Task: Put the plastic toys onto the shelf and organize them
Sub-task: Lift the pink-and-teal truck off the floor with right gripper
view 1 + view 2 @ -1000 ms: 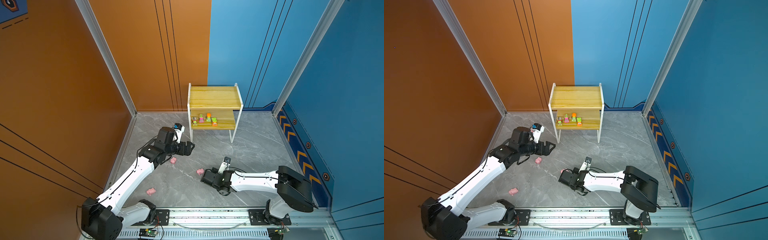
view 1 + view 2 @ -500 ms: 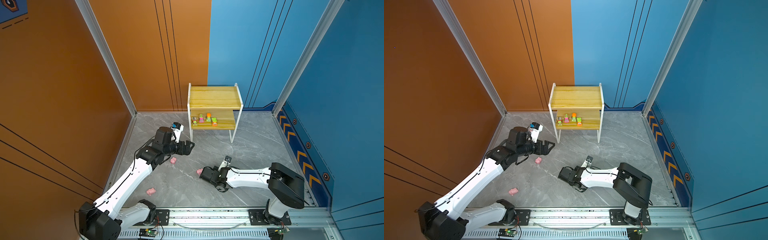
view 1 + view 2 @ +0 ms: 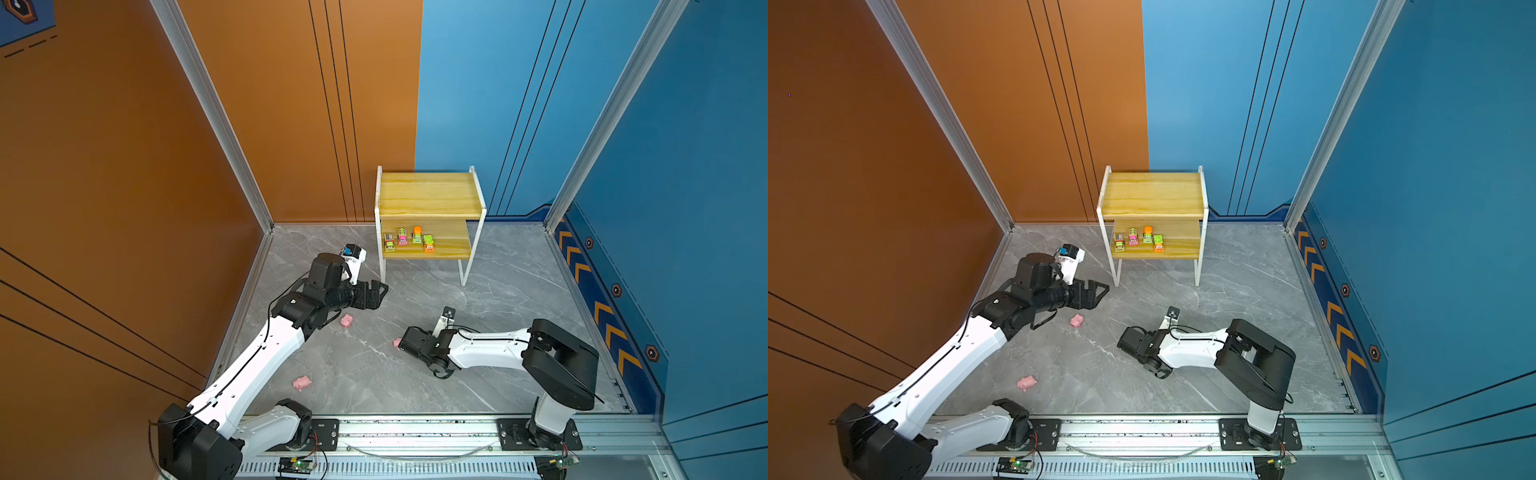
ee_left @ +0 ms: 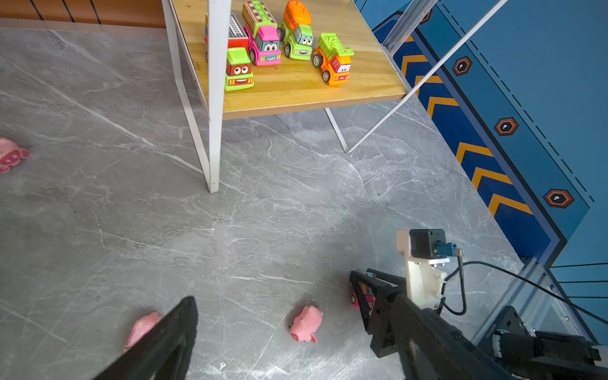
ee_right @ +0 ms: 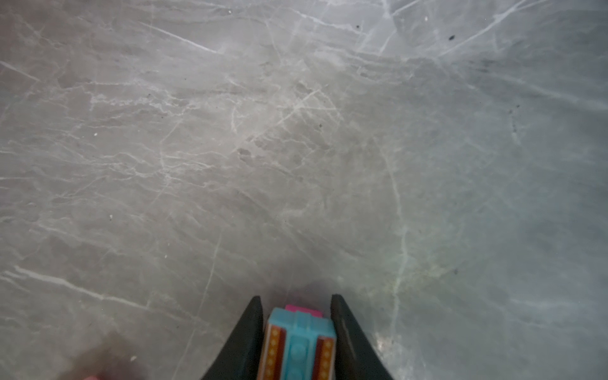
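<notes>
The shelf [image 3: 430, 195] [image 3: 1152, 195] stands at the back wall, with several toy trucks [image 3: 409, 241] [image 3: 1139, 240] [image 4: 283, 49] on its lower board [image 4: 362, 85]. Low on the floor, my right gripper [image 3: 402, 344] [image 3: 1121, 343] [image 5: 296, 306] is shut on a blue and pink truck [image 5: 297, 342] [image 4: 362, 292]. A pink pig [image 3: 397, 343] [image 4: 306, 324] lies just off its tip. My left gripper [image 3: 380, 291] [image 3: 1100, 291] [image 4: 289, 312] hangs open and empty near the shelf's front left leg. Another pig [image 3: 346, 320] [image 3: 1076, 320] [image 4: 143, 327] lies under that arm.
A pig [image 3: 302, 382] [image 3: 1027, 382] lies near the front rail [image 3: 415, 428]. In the left wrist view one more pig [image 4: 10, 154] lies on the floor to the side of the shelf leg [image 4: 214, 131]. Orange and blue walls close in the grey marble floor.
My right gripper has slid a little to the left along the floor and closed on the truck. The left arm has hardly moved and stays open.
</notes>
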Robot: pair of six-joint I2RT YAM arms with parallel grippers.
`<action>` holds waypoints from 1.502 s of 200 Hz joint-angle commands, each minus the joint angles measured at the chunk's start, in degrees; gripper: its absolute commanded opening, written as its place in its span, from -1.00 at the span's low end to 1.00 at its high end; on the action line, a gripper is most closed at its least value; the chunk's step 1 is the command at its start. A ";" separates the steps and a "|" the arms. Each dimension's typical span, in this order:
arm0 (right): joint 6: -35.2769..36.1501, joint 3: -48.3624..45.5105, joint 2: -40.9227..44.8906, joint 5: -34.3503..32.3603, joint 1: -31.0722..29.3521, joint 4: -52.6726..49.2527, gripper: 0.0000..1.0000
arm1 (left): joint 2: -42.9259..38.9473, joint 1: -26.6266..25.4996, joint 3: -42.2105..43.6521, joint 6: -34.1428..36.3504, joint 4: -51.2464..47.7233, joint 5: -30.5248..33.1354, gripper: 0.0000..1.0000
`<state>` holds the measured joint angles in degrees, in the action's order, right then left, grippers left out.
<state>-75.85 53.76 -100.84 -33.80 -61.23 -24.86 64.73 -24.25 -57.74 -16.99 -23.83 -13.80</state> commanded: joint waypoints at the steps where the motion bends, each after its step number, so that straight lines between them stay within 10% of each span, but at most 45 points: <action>1: 12.10 0.56 0.02 1.64 0.93 3.62 -0.34 | 0.40 0.87 0.87 -0.30 0.28 -0.86 0.85; 68: 45.77 -2.13 1.42 8.21 3.46 19.70 -0.26 | 0.86 1.22 1.13 -0.32 0.98 -1.84 0.85; 138: 58.91 -6.79 2.47 16.19 9.42 33.46 -0.32 | 1.32 1.40 1.43 0.03 1.48 -1.50 0.85; 300: 53.57 -32.00 20.65 4.45 0.57 58.82 0.37 | -0.22 0.71 2.01 0.29 1.96 -1.24 0.85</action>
<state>-21.06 24.25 -81.19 -25.78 -60.53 26.61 65.73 -23.16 -56.66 -16.97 -23.03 -14.22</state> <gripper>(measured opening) 0.688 0.927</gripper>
